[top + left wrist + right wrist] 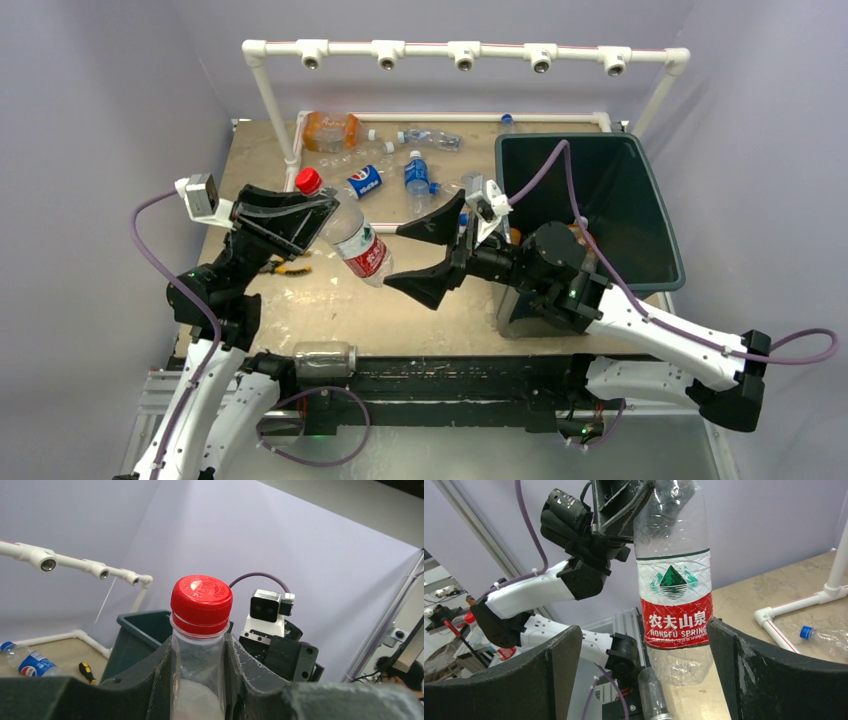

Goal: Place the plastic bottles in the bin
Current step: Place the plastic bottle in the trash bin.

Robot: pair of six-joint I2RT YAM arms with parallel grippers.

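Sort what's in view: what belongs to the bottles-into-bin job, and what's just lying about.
Job: red-capped bottle in the left fingers; other loose bottles; green bin.
Lying about: screwdriver; white pipe frame.

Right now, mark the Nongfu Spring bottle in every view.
Top external: Nongfu Spring bottle left of centre, tilted, in the left end effector.
Left wrist: centre, red cap up between the fingers.
Right wrist: top centre, label facing camera.
Shared landmark: white pipe frame.
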